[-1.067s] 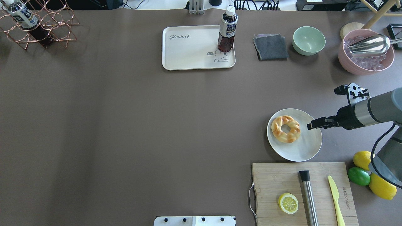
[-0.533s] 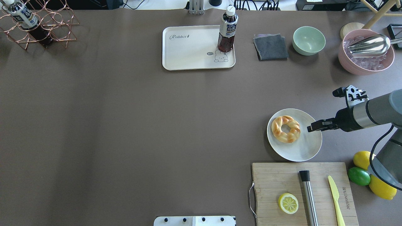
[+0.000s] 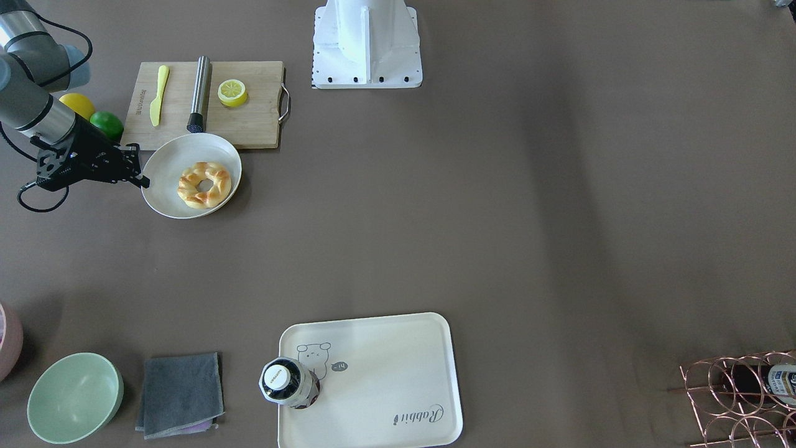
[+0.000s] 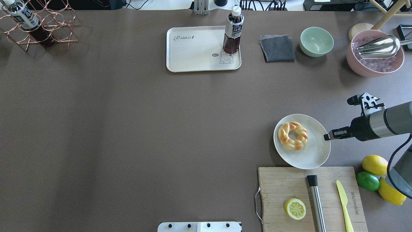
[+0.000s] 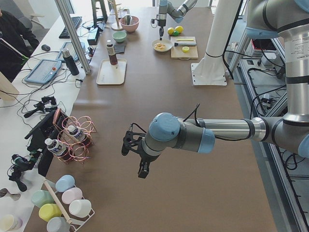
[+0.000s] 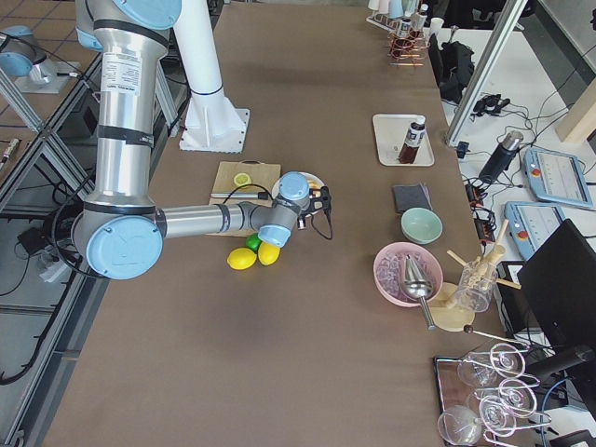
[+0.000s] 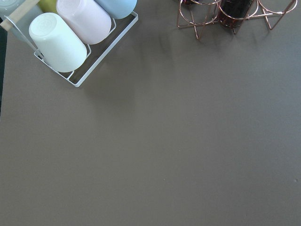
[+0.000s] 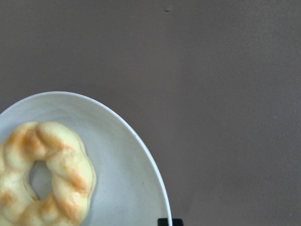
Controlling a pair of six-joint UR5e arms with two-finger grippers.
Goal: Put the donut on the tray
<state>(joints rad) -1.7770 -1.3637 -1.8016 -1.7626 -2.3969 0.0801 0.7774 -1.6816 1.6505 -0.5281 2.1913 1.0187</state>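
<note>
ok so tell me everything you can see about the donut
The donut is a golden-brown braided ring with glossy toasted patches and a small centre hole. It lies flat and off-centre on the round white plate. Only the plate touches it; the right gripper is by the plate's opposite rim, clear of the donut.

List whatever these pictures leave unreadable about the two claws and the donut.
1. Right claw: shut, but fingertips hard to make out; the overhead view shows one dark bar, its wrist view only a sliver.
2. Left claw: appears only in the exterior left view, large and wide open; exact gap unclear.
3. Golden-brown braided donut: cropped by the right wrist view's left and bottom edges.
</note>
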